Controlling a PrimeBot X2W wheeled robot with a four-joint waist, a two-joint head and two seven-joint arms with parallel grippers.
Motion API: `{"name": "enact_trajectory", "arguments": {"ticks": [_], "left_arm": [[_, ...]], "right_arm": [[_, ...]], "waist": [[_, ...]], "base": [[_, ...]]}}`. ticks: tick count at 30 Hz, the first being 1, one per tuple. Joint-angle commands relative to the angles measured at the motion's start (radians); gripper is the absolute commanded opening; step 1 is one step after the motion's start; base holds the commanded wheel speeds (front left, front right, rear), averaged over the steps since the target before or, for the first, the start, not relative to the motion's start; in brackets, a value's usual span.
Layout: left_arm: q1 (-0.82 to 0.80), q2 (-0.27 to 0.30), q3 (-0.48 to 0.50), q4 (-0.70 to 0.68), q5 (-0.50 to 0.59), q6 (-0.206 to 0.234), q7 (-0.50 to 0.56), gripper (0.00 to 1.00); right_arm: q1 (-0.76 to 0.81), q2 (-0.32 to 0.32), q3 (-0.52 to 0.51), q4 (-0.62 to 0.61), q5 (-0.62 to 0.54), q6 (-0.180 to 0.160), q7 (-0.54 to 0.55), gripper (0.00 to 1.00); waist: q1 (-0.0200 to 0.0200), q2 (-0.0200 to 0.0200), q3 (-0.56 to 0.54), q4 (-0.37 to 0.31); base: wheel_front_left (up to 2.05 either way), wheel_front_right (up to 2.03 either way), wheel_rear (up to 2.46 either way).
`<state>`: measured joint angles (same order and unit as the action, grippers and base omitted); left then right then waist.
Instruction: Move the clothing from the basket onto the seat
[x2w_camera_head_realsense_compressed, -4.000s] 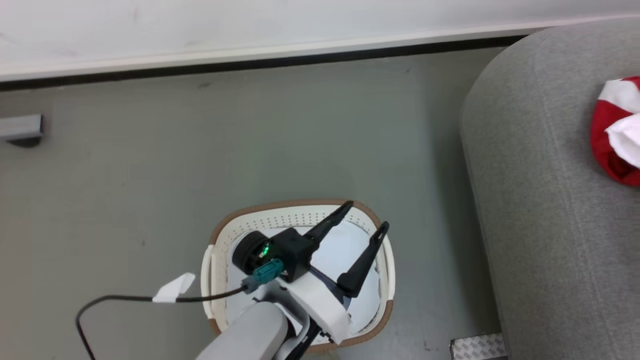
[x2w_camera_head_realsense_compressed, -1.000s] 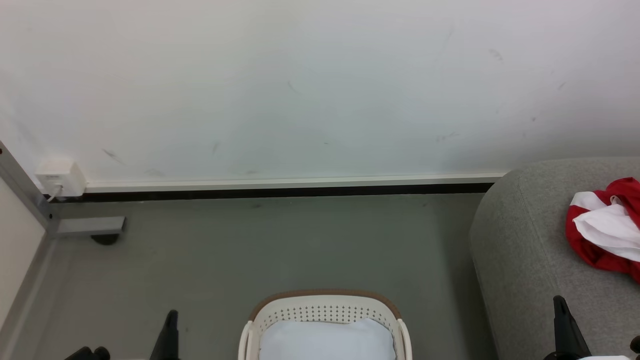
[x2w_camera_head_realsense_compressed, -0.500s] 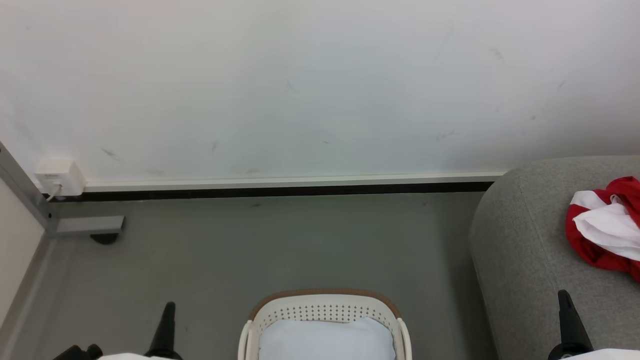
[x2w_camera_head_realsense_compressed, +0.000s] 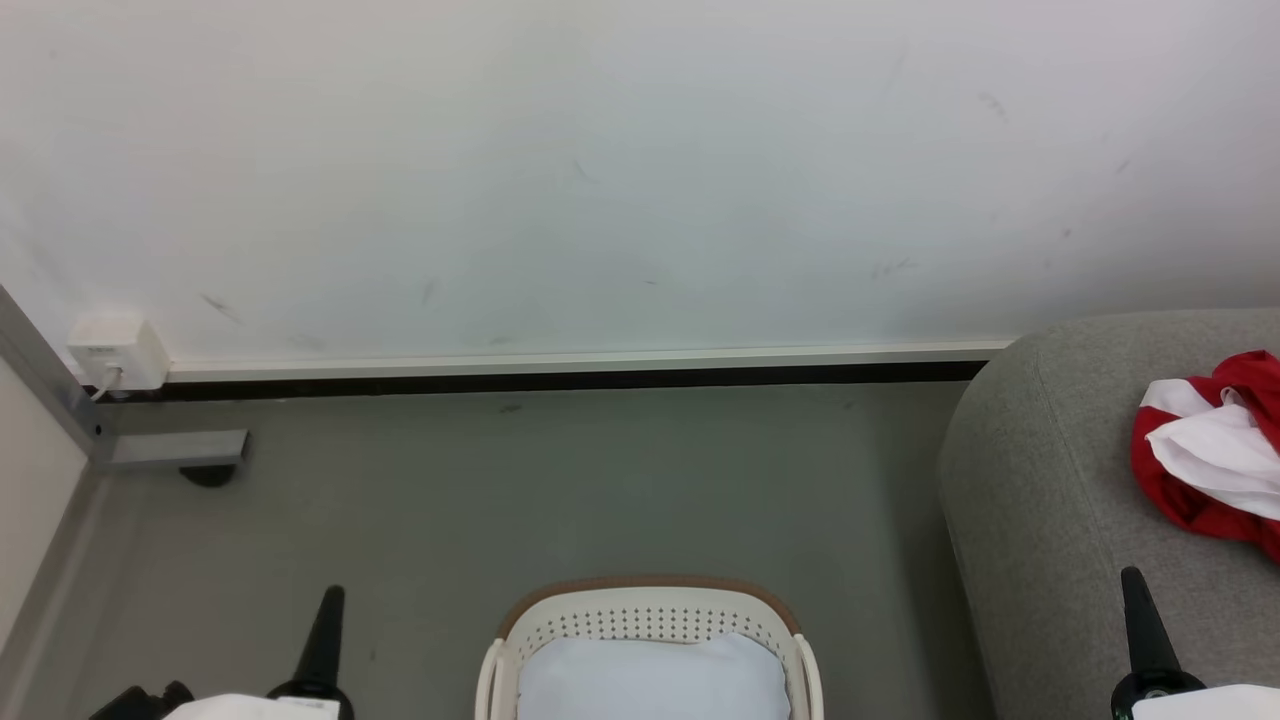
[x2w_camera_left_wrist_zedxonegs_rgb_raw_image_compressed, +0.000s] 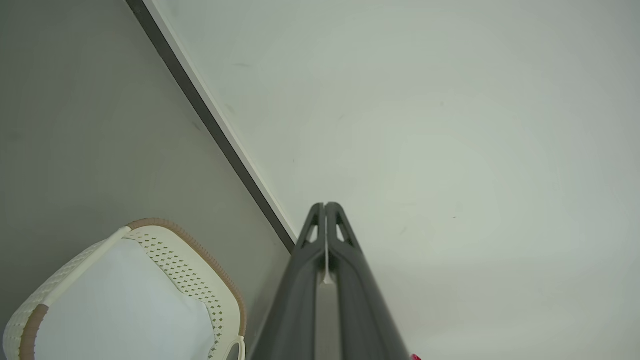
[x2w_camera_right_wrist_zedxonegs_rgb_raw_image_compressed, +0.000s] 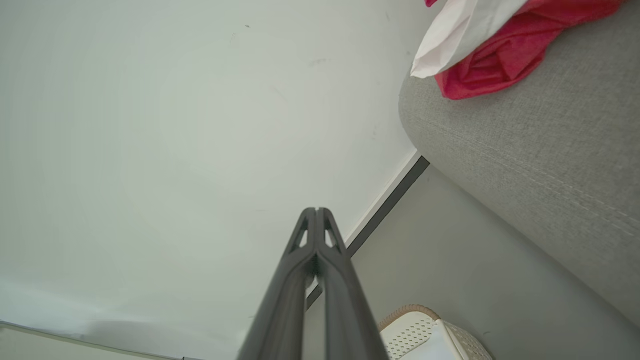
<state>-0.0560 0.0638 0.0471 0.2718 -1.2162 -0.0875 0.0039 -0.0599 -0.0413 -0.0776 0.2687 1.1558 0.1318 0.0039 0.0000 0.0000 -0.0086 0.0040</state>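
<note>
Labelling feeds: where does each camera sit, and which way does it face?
Head view: from the head, forward and down at laundry basket, sofa, wall; left tool and right tool tips show.
Left wrist view: along the shut left tool, toward the wall.
Right wrist view: along the shut right tool, toward wall and sofa.
Shared: all show the laundry basket; head and right wrist, the clothing.

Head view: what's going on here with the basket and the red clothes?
Nothing is being handled. The red-and-white clothing lies on the grey seat. The basket on the floor holds a pale sheet, with no red fabric visible. The left gripper and right gripper are shut and empty, flanking the basket.
</note>
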Motion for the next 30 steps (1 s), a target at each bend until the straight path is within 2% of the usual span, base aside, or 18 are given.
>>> {"name": "enact_trajectory", "arguments": {"ticks": [1, 30], "left_arm": [[-0.018, 0.000, 0.007, -0.011, -0.028, -0.007, 0.008, 0.00], [-0.044, -0.008, 0.047, -0.022, -0.258, -0.031, 0.075, 0.00]], "right_arm": [[-0.021, -0.010, -0.007, -0.011, 0.031, -0.001, 0.007, 0.00], [-0.043, -0.012, -0.026, -0.022, 0.296, -0.002, 0.074, 0.00]], "waist": [[0.0000, 0.0000, 0.000, 0.000], [0.0000, 0.0000, 0.007, -0.002]], "base": [[0.00, 0.00, 0.00], [0.00, 0.00, 0.00]]}}
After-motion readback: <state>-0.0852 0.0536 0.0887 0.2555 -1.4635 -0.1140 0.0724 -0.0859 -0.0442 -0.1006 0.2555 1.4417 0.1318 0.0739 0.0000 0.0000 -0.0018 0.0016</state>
